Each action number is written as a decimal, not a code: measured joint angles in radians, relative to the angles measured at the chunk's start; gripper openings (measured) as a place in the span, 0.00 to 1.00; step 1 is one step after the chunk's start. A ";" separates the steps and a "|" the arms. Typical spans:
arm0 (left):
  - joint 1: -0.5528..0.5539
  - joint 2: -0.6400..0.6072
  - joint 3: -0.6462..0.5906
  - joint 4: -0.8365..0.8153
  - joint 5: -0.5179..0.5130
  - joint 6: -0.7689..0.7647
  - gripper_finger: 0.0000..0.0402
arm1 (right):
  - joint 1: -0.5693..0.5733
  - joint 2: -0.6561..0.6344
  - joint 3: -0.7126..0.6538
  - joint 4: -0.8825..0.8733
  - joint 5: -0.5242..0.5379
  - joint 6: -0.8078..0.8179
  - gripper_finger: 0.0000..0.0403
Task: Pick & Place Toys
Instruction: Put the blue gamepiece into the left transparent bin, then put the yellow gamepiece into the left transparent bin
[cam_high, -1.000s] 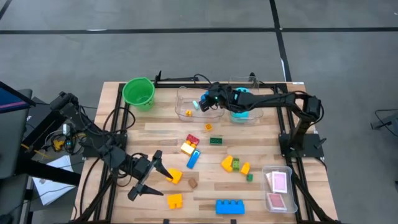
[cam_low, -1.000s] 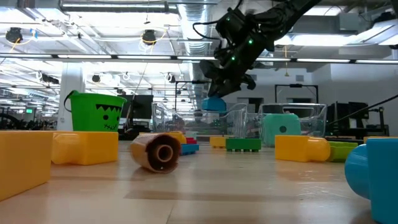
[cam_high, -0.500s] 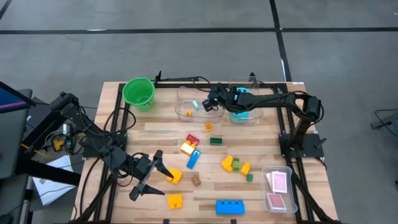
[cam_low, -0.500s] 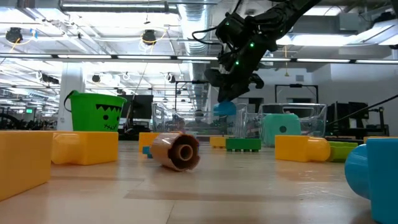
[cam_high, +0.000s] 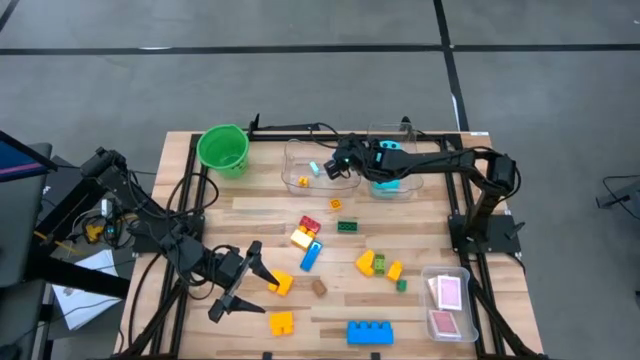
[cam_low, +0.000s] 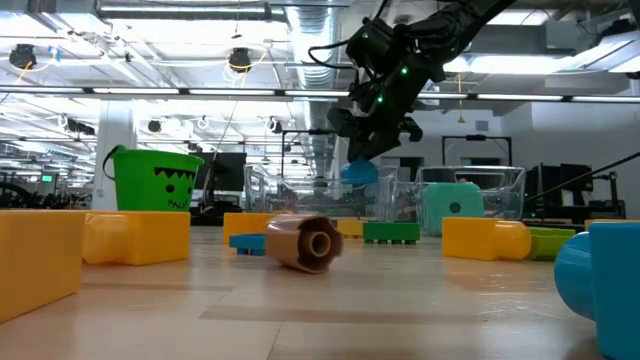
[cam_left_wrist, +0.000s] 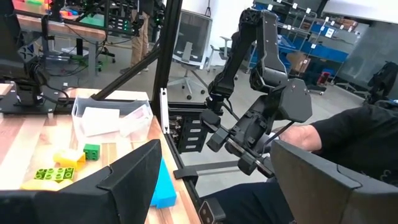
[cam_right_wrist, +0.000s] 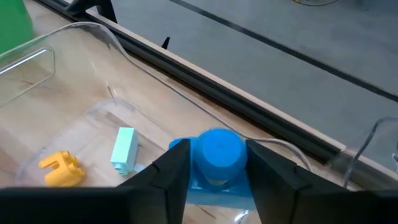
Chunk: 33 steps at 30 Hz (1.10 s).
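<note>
I am holding the right tool (cam_right_wrist: 214, 171) above the clear tub (cam_high: 300, 166), fingers pinching a blue block (cam_right_wrist: 216, 155), tub floor directly below. Left tool (cam_high: 240, 285) is waiting spread over the near tabletop (cam_high: 420, 220).

A green bucket (cam_high: 222, 149) with a monster face stands at the far left corner of the wooden desk (cam_high: 260, 215), and two clear plastic tubs (cam_high: 300, 165) sit side by side along the far edge beside it. A third clear tub (cam_high: 428, 297) rests at the near right corner. Beyond the desk, an office chair (cam_left_wrist: 189, 46) stands on the grey floor (cam_high: 300, 90).
</note>
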 joint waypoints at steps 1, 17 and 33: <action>0.000 0.000 0.000 0.000 0.000 0.000 0.74 | -0.001 0.000 0.000 0.003 0.000 -0.011 0.37; 0.000 0.000 0.000 -0.007 0.000 0.000 0.74 | 0.069 -0.008 0.000 0.063 0.049 -0.123 0.50; 0.000 -0.001 -0.001 -0.072 -0.004 0.000 0.74 | 0.543 -0.106 0.001 -0.042 -0.076 -0.182 0.46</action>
